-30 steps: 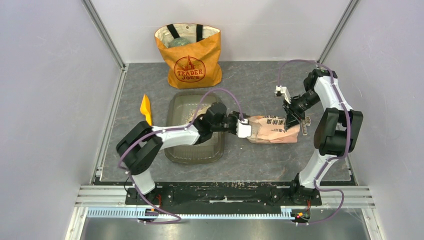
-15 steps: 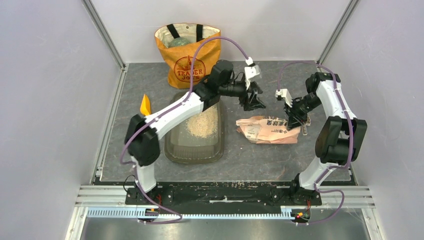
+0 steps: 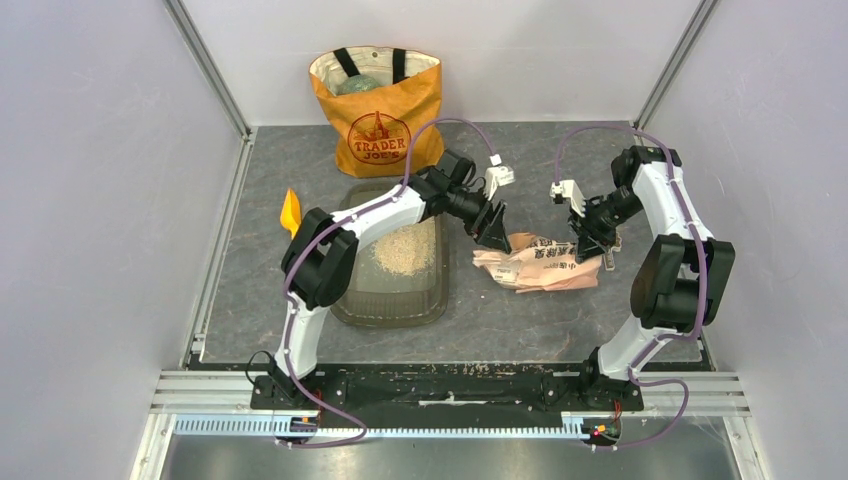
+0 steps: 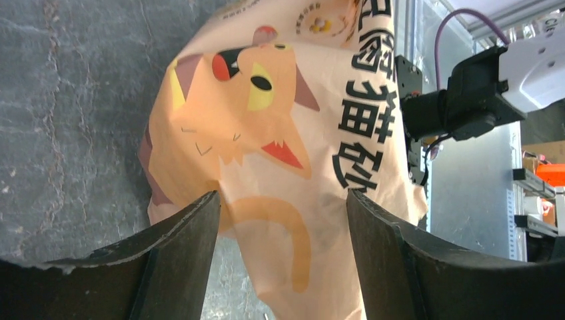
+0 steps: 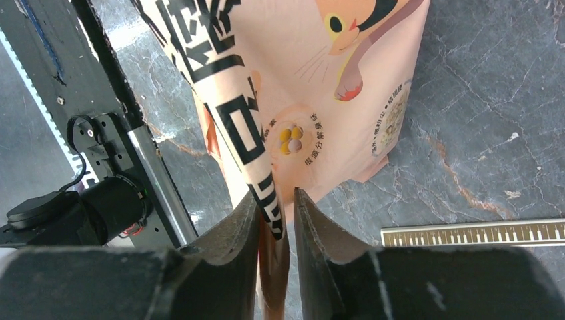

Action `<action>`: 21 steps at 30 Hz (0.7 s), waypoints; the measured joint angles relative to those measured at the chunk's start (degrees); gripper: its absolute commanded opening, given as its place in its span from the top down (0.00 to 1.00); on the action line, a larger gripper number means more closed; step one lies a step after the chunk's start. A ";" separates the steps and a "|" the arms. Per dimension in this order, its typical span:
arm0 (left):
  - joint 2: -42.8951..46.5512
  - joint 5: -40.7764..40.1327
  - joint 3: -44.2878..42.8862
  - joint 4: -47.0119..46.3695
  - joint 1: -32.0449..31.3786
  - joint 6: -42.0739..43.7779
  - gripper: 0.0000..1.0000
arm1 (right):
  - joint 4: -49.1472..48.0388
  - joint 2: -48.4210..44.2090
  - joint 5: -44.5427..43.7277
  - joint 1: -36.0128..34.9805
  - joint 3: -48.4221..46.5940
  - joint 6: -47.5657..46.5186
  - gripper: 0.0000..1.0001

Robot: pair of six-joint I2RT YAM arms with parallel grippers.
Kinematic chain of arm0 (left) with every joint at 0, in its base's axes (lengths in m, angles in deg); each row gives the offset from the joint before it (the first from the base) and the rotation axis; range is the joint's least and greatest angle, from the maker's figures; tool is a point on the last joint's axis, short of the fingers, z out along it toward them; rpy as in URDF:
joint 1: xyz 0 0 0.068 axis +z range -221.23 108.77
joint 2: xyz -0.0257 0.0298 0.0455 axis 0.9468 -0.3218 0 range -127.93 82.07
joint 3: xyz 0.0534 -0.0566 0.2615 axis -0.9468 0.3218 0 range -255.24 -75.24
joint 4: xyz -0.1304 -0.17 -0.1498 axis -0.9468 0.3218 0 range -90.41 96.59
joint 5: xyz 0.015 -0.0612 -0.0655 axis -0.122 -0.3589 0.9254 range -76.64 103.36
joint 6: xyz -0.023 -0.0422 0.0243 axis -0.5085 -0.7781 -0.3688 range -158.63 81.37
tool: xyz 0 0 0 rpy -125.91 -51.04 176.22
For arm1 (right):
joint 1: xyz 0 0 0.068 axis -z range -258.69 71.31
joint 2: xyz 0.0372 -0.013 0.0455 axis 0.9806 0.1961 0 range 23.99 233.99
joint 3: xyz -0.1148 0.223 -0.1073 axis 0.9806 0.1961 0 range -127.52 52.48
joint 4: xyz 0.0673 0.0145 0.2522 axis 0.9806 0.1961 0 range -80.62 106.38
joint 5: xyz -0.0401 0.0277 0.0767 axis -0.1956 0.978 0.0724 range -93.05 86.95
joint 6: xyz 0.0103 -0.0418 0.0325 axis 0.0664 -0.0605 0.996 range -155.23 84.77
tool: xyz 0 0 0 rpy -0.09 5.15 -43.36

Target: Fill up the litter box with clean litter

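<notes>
hovering just above the left end of the litter bag [image 3: 545, 268], the left gripper [image 3: 493, 228] has its jaws spread wide with nothing between them. in its wrist view the bag's cat print shows in the gap, apart from both fingers. the right gripper [image 3: 590, 238] is clamped on a thin fold at the bag's right end, seen pinched in the lower centre of its wrist view. the litter box [image 3: 392, 300] sits left of centre in the overhead view. the clean litter [image 3: 403, 250] is only a small heap in its upper half, so more pouring looks needed.

the risks, as i judge them: the right grip is on a sliver of paper, and a lift could tear it or let it slip. if the left jaws close on slack paper rather than the filled part, the bag may fold and dump granules on the table [image 3: 520, 320] between bag and box. which end of the bag is open i cannot tell, so a tilt the wrong way could spill. the left arm also reaches across the box and could nudge it.
</notes>
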 measured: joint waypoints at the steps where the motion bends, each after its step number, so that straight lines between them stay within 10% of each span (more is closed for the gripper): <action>1: 0.55 0.07 1.09 0.24 0.02 0.90 0.21 | 0.07 0.00 -0.26 0.00 0.00 -0.17 0.65; 12: 11.65 -2.86 9.51 -0.48 2.23 8.35 0.14 | 2.80 0.81 0.17 -0.07 -5.27 -1.57 0.25; 21: 30.93 -17.70 34.62 -20.35 -3.41 29.24 0.14 | 3.19 2.47 9.70 -8.13 -17.59 1.64 0.18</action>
